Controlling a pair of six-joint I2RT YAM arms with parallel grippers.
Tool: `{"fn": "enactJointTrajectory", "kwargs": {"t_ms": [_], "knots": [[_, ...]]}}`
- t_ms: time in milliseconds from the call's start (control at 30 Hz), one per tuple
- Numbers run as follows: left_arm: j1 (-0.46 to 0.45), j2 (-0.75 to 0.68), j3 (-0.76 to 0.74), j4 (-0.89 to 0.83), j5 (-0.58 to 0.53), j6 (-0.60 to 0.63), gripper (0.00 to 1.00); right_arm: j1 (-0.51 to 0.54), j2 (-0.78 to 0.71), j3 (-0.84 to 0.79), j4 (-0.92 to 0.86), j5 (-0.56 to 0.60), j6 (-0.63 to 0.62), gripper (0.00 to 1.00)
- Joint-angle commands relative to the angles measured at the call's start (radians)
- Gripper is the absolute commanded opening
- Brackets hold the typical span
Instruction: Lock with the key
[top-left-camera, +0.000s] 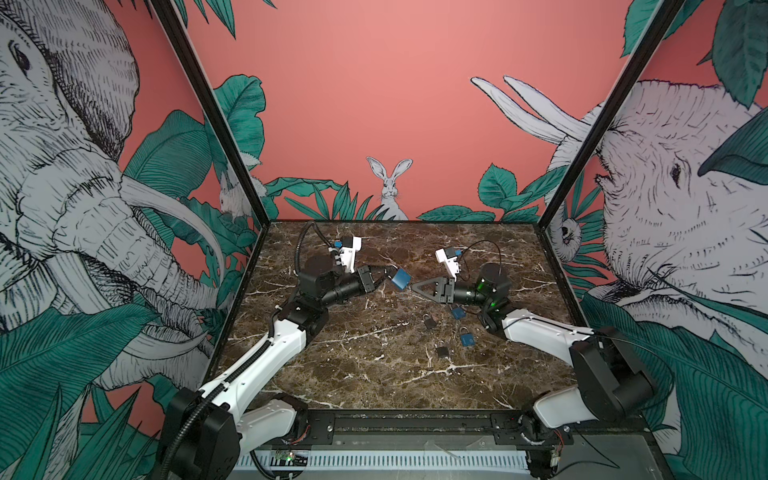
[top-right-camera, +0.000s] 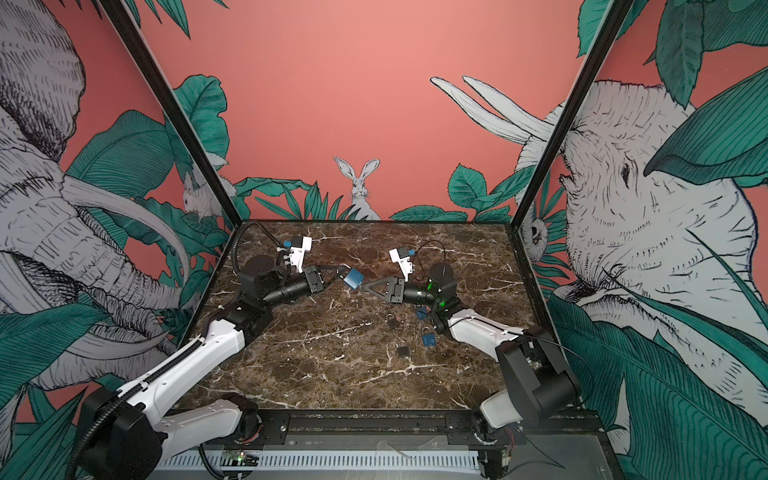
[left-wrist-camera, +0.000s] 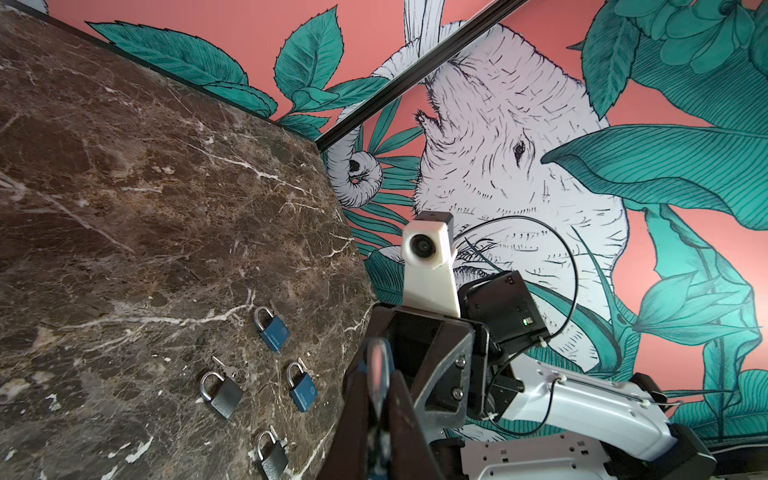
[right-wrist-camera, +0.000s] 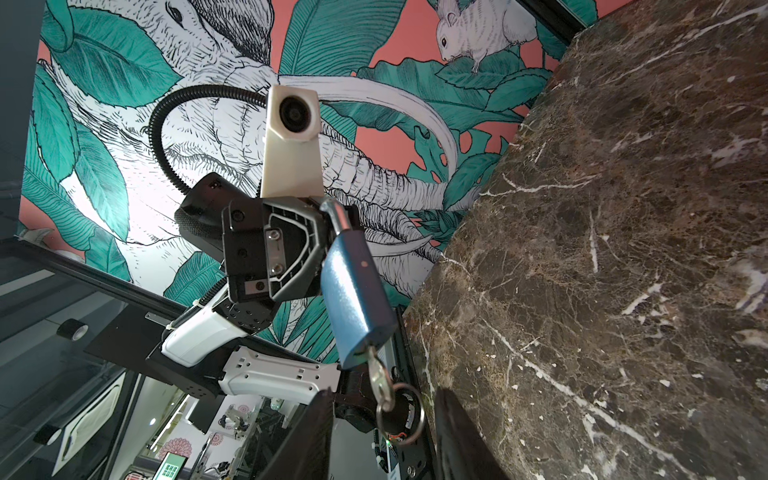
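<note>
Right wrist: left gripper (right-wrist-camera: 337, 218) holds padlock (right-wrist-camera: 355, 291); key (right-wrist-camera: 381, 376) in

Both top views look down from high above the near edge toward the back wall (top-left-camera: 395, 104), covering the whole table (top-left-camera: 374, 374). Each wrist camera sits close behind its fingers, looking along them. Past the left fingers (left-wrist-camera: 409, 432) shows the right camera (left-wrist-camera: 424, 247); past the right fingers (right-wrist-camera: 307, 436), the left camera (right-wrist-camera: 293, 112). All share the held padlock (right-wrist-camera: 357, 299).

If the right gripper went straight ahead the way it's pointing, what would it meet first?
The right gripper would most likely meet the key in the blue padlock held by the left gripper; depth is unclear.
</note>
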Motion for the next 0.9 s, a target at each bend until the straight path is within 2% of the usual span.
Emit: {"fn": "enactJointTrajectory", "kwargs": {"t_ms": [0, 267, 400, 533, 700, 800, 867], "knots": [[0.003, -0.024, -0.007, 0.082, 0.004, -0.026, 0.0, 0.0, 0.022, 0.027, 0.088, -0.023, 0.023, 0.4], [0.003, -0.025, -0.019, 0.079, -0.005, -0.031, 0.0, 0.01, 0.085, 0.043, 0.261, -0.037, 0.145, 0.31], [0.003, -0.032, -0.033, 0.086, -0.021, -0.028, 0.0, 0.016, 0.094, 0.038, 0.301, -0.034, 0.17, 0.24], [0.003, -0.034, -0.045, 0.099, -0.08, -0.032, 0.0, 0.027, 0.072, 0.035, 0.225, -0.025, 0.12, 0.18], [0.003, -0.045, -0.063, 0.12, -0.136, -0.037, 0.0, 0.051, 0.023, 0.039, 0.064, -0.012, 0.008, 0.15], [0.004, -0.047, -0.061, 0.12, -0.141, -0.035, 0.0, 0.066, -0.003, 0.059, -0.072, 0.003, -0.081, 0.03], [0.005, -0.051, -0.061, 0.122, -0.147, -0.033, 0.0, 0.071, -0.017, 0.064, -0.138, 0.022, -0.122, 0.0]]}}
